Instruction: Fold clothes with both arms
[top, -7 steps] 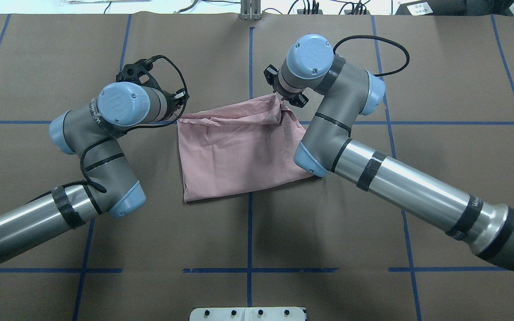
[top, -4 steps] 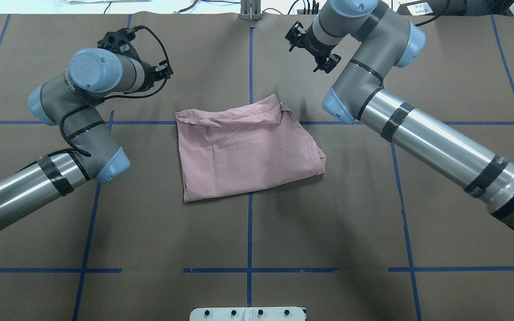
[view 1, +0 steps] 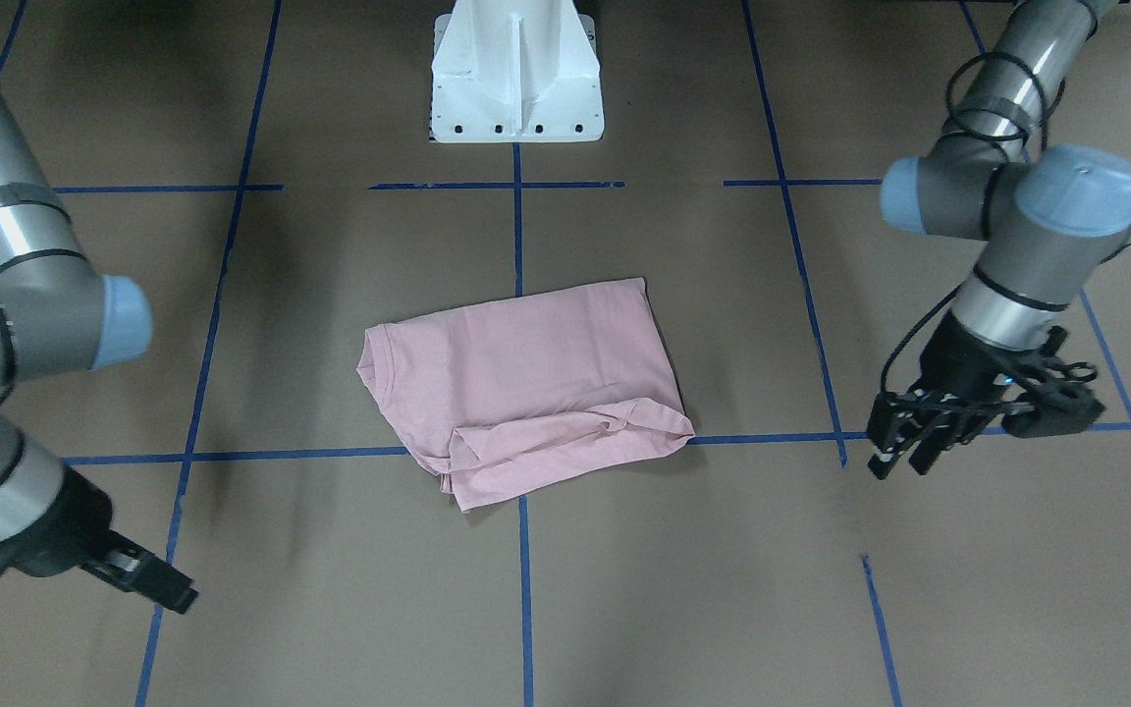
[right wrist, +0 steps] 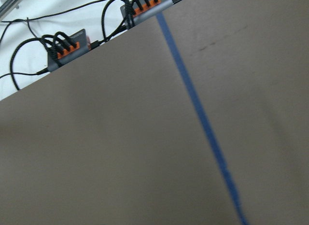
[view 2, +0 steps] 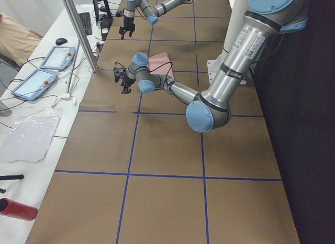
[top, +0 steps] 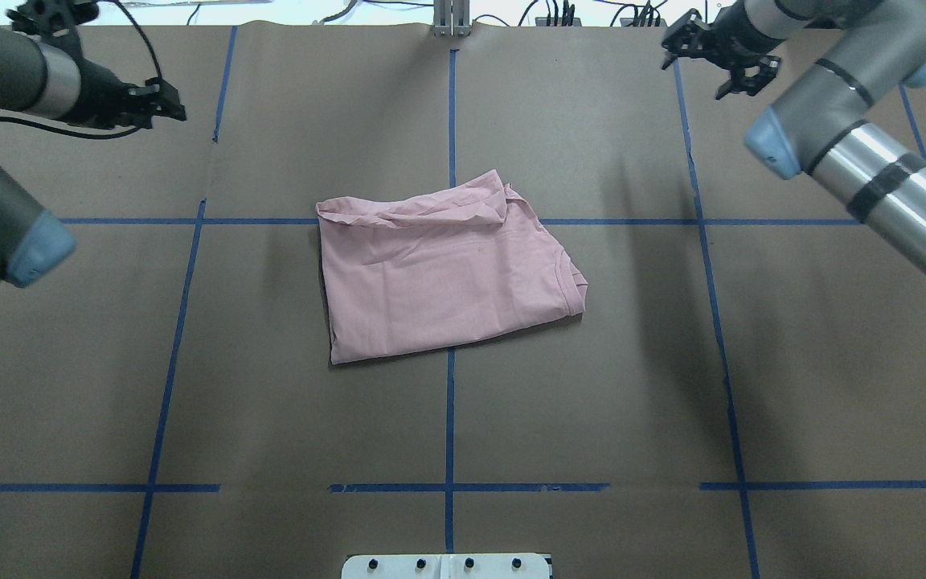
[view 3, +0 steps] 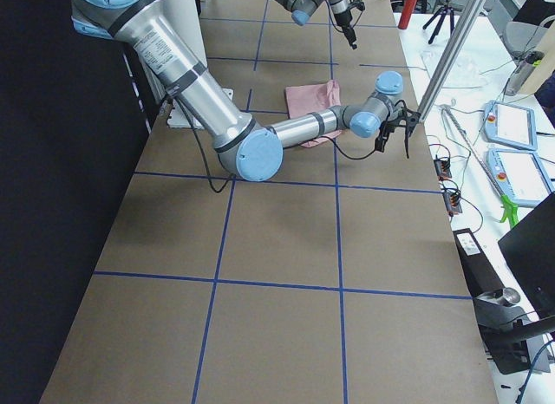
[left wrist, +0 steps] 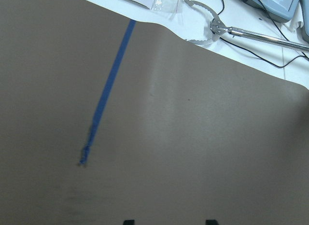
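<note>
The pale pink T-shirt (top: 447, 269) lies folded into a rough rectangle at the table's middle, with its collar at the right edge and a rumpled fold along the far edge. It also shows in the front view (view 1: 526, 378). No print is visible. My left gripper (top: 170, 103) hovers open and empty over the far left of the table, well clear of the shirt; the front view (view 1: 904, 457) shows it too. My right gripper (top: 708, 68) hovers open and empty at the far right, also clear of the shirt.
The table is covered in brown paper (top: 592, 402) with a grid of blue tape lines (top: 448, 418). The white pedestal base (view 1: 516, 69) stands at the near middle edge. Cable hubs (right wrist: 65, 49) and a metal tool (left wrist: 212, 29) lie beyond the far edge.
The right gripper has let go of the shirt's far right corner. Both arms have lifted and swung outward to the far corners. The shirt stays folded where it was.
</note>
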`<state>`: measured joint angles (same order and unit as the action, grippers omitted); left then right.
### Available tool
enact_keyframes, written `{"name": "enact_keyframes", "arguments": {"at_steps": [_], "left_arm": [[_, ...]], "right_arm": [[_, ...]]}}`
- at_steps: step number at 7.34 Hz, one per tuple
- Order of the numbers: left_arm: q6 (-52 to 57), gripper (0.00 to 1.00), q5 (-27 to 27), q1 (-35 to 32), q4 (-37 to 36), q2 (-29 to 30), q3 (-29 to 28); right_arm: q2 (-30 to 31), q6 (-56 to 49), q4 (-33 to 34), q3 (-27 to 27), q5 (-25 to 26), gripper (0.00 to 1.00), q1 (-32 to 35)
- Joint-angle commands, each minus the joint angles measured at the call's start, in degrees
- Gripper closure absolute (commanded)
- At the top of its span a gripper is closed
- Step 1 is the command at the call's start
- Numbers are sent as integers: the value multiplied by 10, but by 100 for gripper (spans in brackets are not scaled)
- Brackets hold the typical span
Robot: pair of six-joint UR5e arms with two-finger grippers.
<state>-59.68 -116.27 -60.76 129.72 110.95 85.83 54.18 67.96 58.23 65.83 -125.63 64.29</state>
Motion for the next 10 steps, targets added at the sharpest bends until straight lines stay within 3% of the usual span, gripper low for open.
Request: {"name": "enact_keyframes", "arguments": {"at_steps": [1, 2, 4, 5, 7, 9, 10], "left_arm": [[242, 39, -123, -124, -8, -59, -8], [333, 39, -153, -176, -19, -85, -8], [510, 39, -179, -256, -120, -95, -5], [578, 39, -179, -286, -193, -94, 0], [593, 36, -180, -290, -319, -94, 28], [590, 32, -181, -292, -364, -118, 36], [588, 8, -182, -291, -360, -131, 44]], "right_arm": [[83, -265, 64, 38, -47, 0, 91], [123, -407, 115, 65, -49, 0, 130], [166, -522, 255, 147, -49, 0, 176], [214, -557, 286, 198, -50, 0, 188], [238, -557, 317, 229, -106, 0, 188], [231, -557, 331, 233, -110, 0, 184], [235, -557, 332, 240, -110, 0, 186]]}}
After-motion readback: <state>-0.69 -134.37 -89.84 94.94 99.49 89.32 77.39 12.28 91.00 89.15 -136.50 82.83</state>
